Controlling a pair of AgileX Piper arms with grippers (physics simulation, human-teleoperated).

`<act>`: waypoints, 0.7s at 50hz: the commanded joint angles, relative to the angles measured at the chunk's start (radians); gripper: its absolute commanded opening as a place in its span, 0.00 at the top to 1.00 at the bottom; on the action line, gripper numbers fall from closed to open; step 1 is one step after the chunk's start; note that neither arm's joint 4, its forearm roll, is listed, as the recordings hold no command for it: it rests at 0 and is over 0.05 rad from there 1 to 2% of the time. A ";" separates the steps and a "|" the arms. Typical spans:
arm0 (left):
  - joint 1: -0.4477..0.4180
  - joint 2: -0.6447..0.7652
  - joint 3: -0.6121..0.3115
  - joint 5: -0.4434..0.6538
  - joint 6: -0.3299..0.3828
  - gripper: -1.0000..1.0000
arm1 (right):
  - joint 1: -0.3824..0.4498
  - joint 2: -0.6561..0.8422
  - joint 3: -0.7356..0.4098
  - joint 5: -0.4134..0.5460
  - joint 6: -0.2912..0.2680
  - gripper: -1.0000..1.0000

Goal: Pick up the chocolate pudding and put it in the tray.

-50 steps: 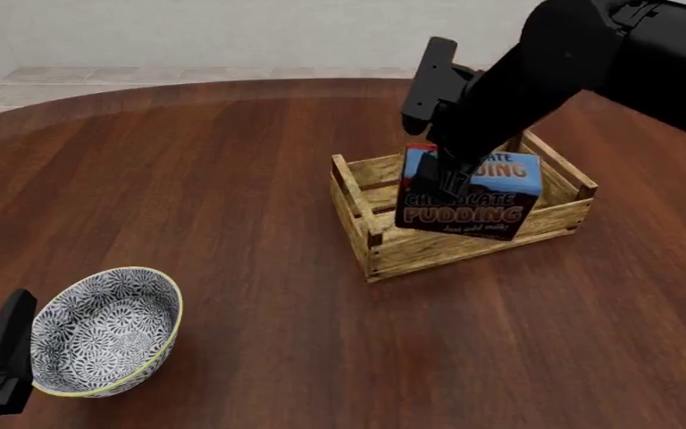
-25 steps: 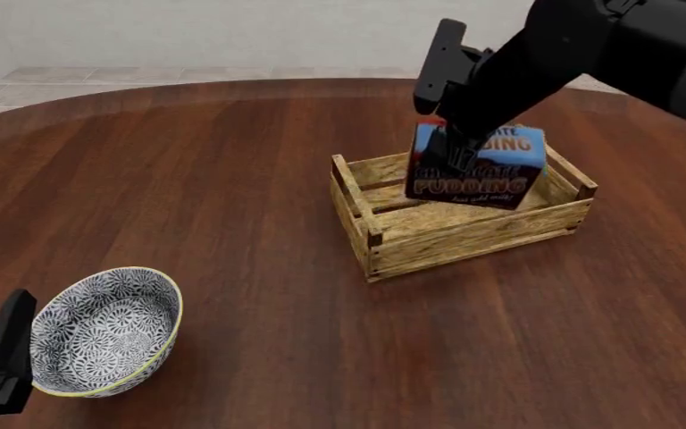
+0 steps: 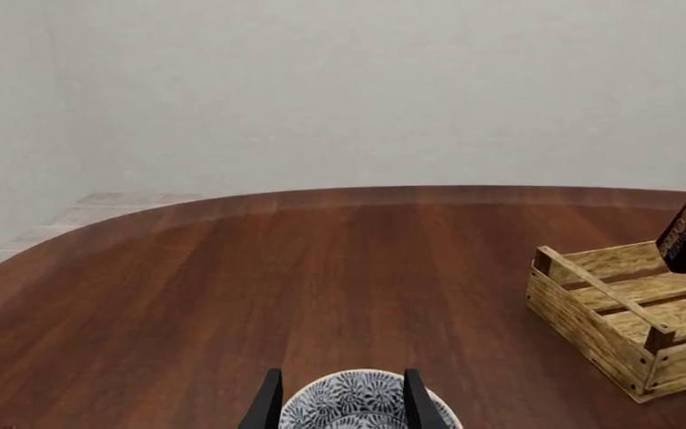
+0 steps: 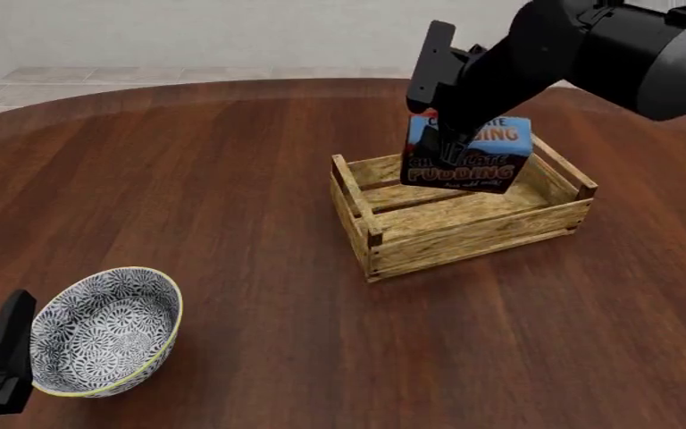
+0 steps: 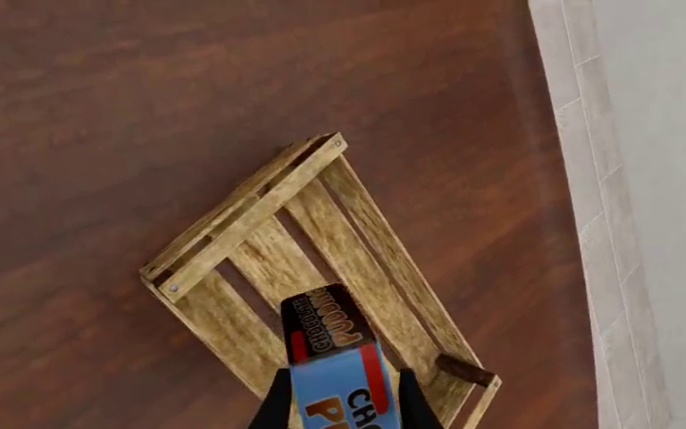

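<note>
R tool (image 4: 448, 143) clenched on pudding (image 4: 468, 154), fingers either side of box in R wrist view. Change vs 1 s ago: box was held up over tray's near part; now farther back, hanging over tray's 12 o'clock half, clear of the slats, tilted. So arm is carrying box back over tray, not releasing. Judgement: placement not done; either a re-position or a retry of the drop. Box needs to come down and tool let go before task counts.

L tool (image 3: 343, 402) parked at worktop's (image 4: 200, 179) 7 o'clock corner in front view, unchanged, just beside bowl (image 4: 104, 331). L fingers apart, bowl rim seen between them in L wrist view, nothing held.

Materials: pudding = small cardboard-type rectangular box, blue top, dark brown front, orange letters, red edge; flat faces, likely easy pinch. Tray = light wood slatted crate, darker corner posts, gaps between slats, open top. Bowl = round, grey-white pattern, pale yellow rim. Worktop = dark reddish wood grain, glossy, curved far edge.
</note>
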 commanded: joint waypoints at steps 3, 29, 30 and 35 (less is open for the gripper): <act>0.003 0.000 0.000 0.001 0.002 0.00 | 0.003 0.028 -0.012 -0.042 0.005 1.00; 0.003 0.000 0.004 -0.002 0.008 0.00 | 0.018 0.078 0.014 -0.107 0.016 1.00; 0.003 0.000 0.004 -0.003 0.008 0.00 | 0.016 0.081 0.015 -0.109 0.016 1.00; 0.003 0.000 0.000 0.001 0.008 0.00 | 0.017 0.094 0.010 -0.112 0.020 1.00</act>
